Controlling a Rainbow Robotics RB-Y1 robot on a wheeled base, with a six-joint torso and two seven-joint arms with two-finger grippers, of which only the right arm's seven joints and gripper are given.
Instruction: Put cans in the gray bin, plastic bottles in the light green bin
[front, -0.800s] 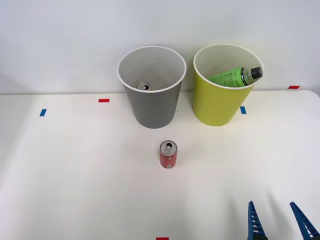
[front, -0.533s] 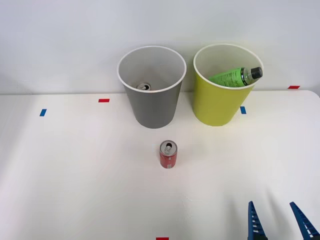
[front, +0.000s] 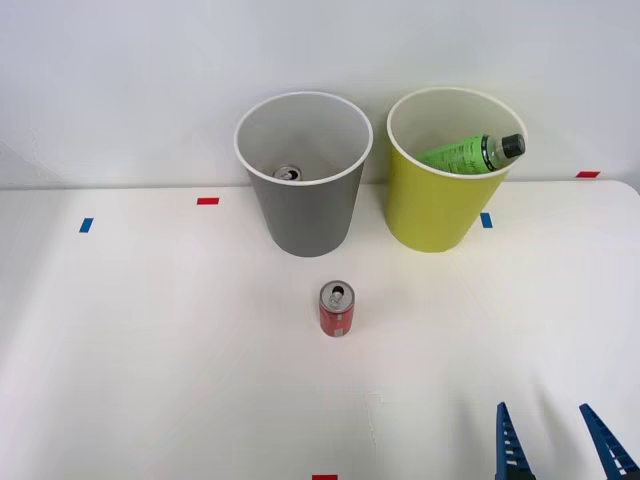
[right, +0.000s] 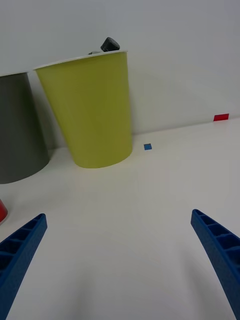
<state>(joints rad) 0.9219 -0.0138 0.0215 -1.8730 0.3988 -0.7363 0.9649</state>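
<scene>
- The red can (front: 337, 309) stands upright on the worktop (front: 150, 350), just near of the gray bin (front: 304, 215).
- The right gripper (front: 555, 440), jaws apart and empty, sits at the near right; the can lies far-left of it.

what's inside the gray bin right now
One can shows at the bottom of the gray bin, silver top up, against the far wall. The near wall hides part of the floor, so anything lying there cannot be seen.
</scene>
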